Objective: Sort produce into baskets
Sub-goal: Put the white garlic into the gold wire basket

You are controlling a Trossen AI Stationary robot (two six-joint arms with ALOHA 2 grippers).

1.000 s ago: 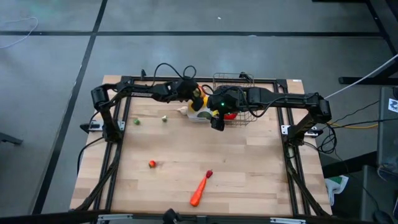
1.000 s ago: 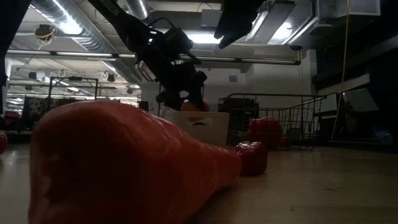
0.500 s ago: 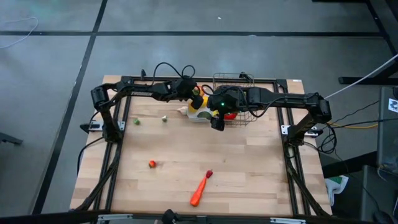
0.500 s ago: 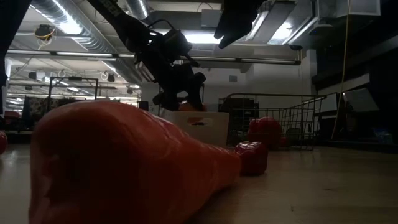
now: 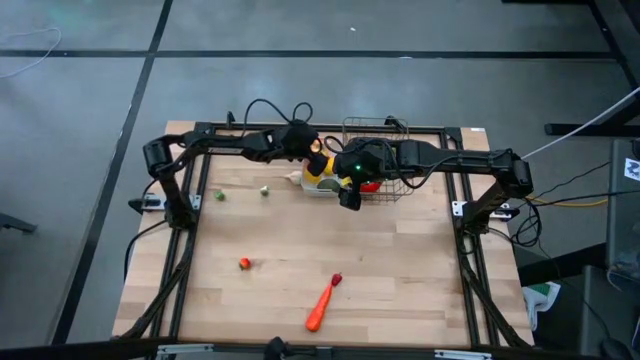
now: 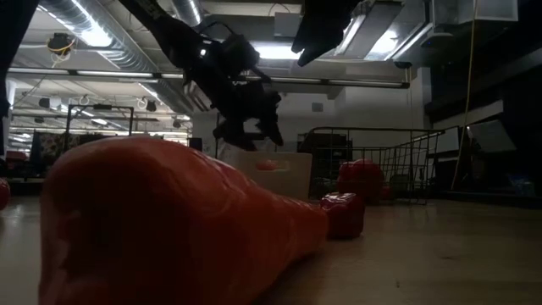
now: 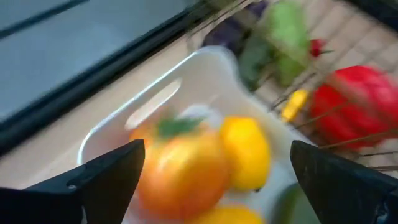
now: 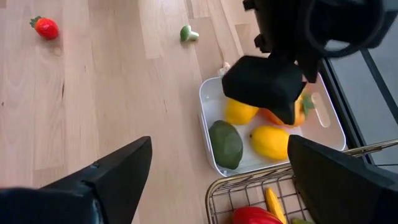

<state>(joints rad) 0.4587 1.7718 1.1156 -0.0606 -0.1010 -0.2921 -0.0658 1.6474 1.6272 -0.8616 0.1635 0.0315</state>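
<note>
Left wrist view shows the white tray point(image 7: 186, 81) holding an orange tomato point(image 7: 180, 168) with a green top and, touching it, a yellow lemon point(image 7: 247, 152); the left gripper's point(image 7: 211, 186) two dark fingers point(image 7: 106, 180) are spread wide to either side of the tray with nothing between them. Just beside the tray stands the wire-mesh basket point(image 7: 323, 81), with a red pepper point(image 7: 354, 102), green pieces and a purple eggplant point(image 7: 233, 31) inside it. Right wrist view gives the same tray point(image 8: 208, 134) from farther off, with a dark green piece point(image 8: 226, 144) and two lemons point(image 8: 272, 142) in it, the left gripper point(image 8: 267, 87) hanging over the tomato; the right gripper's point(image 8: 217, 180) own fingers are parted and empty. On the bare wood lie a strawberry point(image 8: 46, 28) and a small green-and-white piece point(image 8: 188, 33), well apart from the tray. High view places tray point(image 5: 318, 187) and basket point(image 5: 385, 135) side by side at the table's point(image 5: 400, 270) far edge, with both grippers over them; an orange carrot point(image 5: 320, 307) and a small red chilli point(image 5: 337, 279) lie near the front edge, a small round orange piece point(image 5: 244, 263) to their left. Low view has the carrot point(image 6: 169, 229) filling the foreground.
</note>
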